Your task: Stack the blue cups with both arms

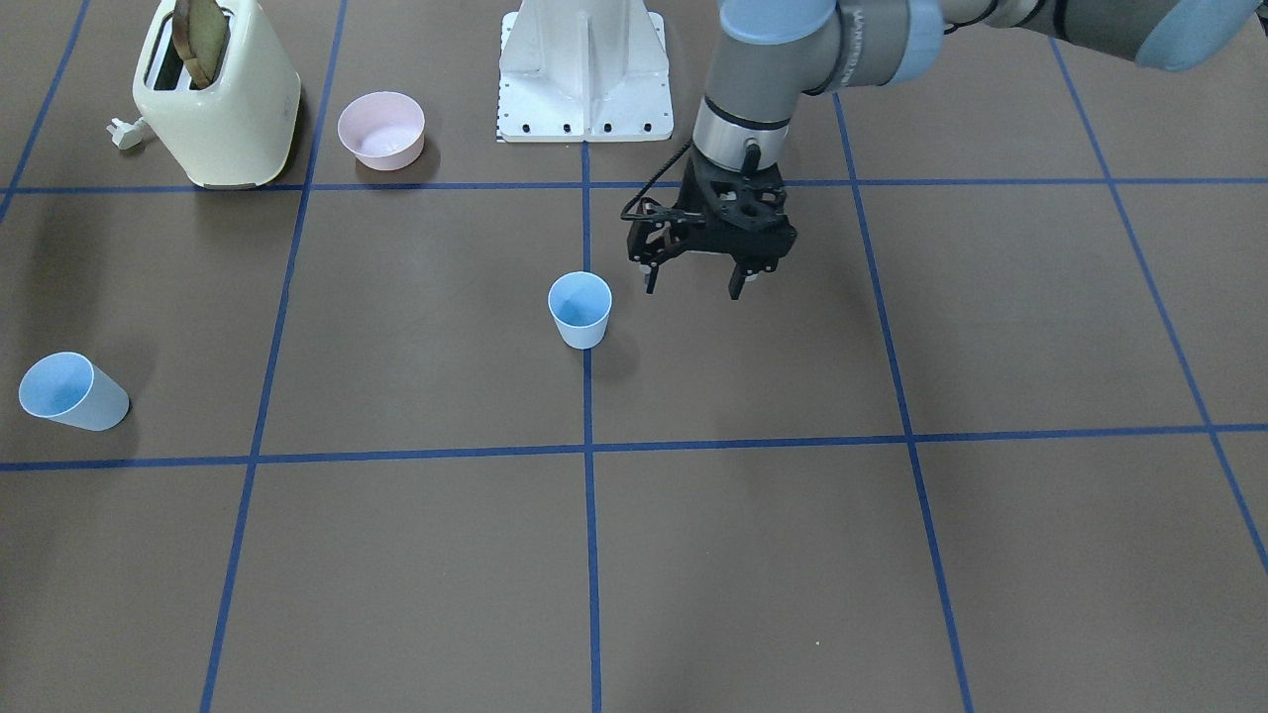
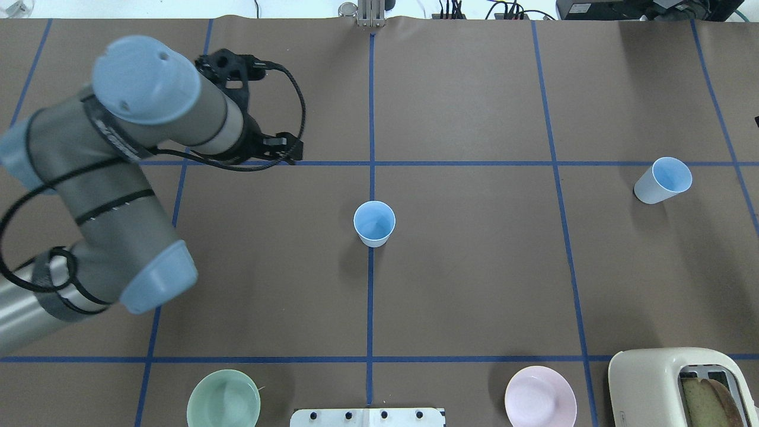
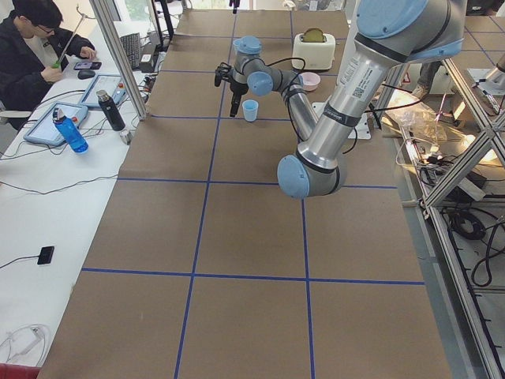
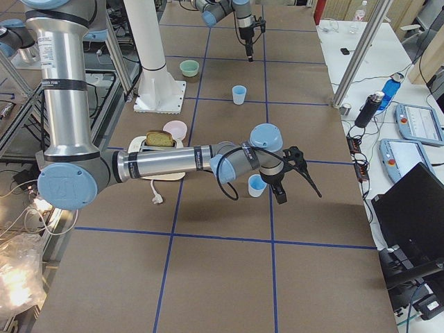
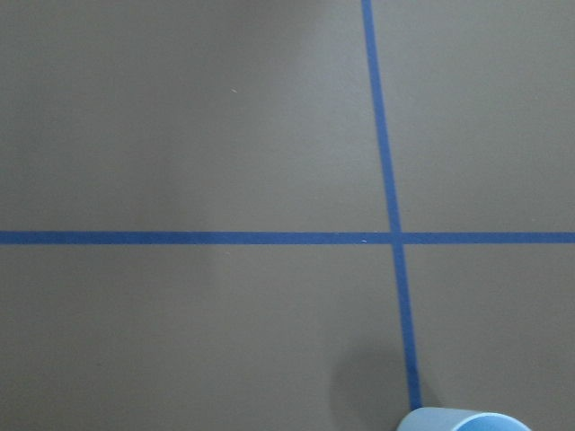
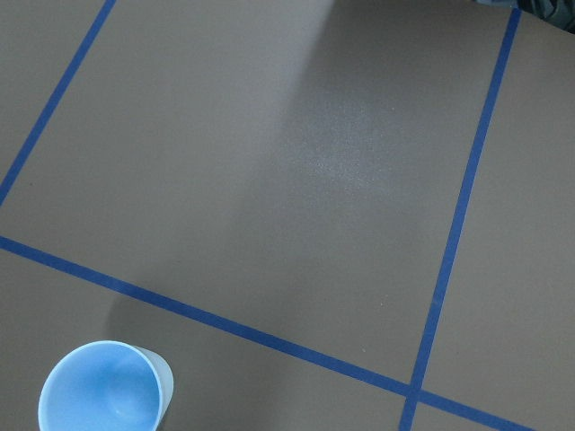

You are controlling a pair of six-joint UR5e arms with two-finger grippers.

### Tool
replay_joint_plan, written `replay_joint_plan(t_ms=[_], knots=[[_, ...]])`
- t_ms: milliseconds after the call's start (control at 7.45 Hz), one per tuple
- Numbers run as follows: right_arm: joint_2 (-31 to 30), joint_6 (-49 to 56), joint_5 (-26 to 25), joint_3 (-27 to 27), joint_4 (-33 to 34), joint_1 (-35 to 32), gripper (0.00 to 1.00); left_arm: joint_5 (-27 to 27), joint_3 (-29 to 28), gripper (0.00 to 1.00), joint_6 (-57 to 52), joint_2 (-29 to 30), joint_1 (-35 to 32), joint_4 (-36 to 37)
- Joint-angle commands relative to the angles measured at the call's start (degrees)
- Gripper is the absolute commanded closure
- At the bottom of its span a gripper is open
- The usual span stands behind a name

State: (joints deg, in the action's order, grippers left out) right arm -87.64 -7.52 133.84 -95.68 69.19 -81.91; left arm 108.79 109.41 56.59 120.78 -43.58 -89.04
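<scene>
I see the left arm (image 1: 783,59) hanging over the middle of the table, its left claw (image 1: 693,285) pointing down, spread wide and holding nothing. The right arm (image 4: 166,163) is held up over the table, and from the side view I cannot tell how its right claw (image 4: 295,187) stands. The toaster (image 1: 223,99), pink bowl (image 1: 381,129) and green bowl (image 2: 223,398) sit along the robot's edge. One blue cup (image 1: 580,309) stands at about 9 o'clock of the left claw in the front-facing view, apart from it, and the second blue cup (image 1: 71,391) is at 3 o'clock of the first in the overhead view, just beside the right claw.
</scene>
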Motion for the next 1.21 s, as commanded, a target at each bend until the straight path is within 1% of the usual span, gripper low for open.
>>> replay_joint_plan(t_ms=[0,134,268,403,537,671,805,940,1074], knots=[[-0.16,-4.06,1.07,-2.22,0.07,0.52,0.00,8.85,0.99,0.02,-23.50,-10.52,-15.49,2.20],[-0.16,-7.30,0.98,-3.88,0.15,1.92,0.00,13.68,-3.28,0.02,-39.21,-14.83,-24.71,2.21],[-0.25,-10.20,0.37,-5.38,0.24,3.93,0.00,18.43,-8.72,0.02,-52.42,-16.79,-33.41,2.29],[-0.25,-13.19,-0.77,-6.96,0.24,6.04,0.00,20.83,-14.17,0.02,-63.60,-18.64,-41.24,2.38],[-0.33,-15.92,-4.00,-8.37,0.68,8.50,0.00,21.72,-19.44,0.02,-72.06,-19.87,-46.63,1.69],[-1.21,-15.86,-7.95,-8.03,0.68,10.70,0.00,21.21,-24.02,0.02,-79.20,-20.67,-49.55,1.68],[-1.56,-15.34,-8.42,-7.68,0.68,10.98,0.00,21.20,-25.63,0.02,-82.49,-20.94,-50.71,2.37],[-2.00,-15.07,-8.34,-6.55,0.25,11.59,0.00,21.29,-26.26,0.02,-82.78,-22.68,-50.90,2.21],[-2.18,-12.63,-8.08,-4.88,-0.02,11.77,0.00,21.81,-25.57,0.02,-82.78,-25.39,-51.95,0.99]])
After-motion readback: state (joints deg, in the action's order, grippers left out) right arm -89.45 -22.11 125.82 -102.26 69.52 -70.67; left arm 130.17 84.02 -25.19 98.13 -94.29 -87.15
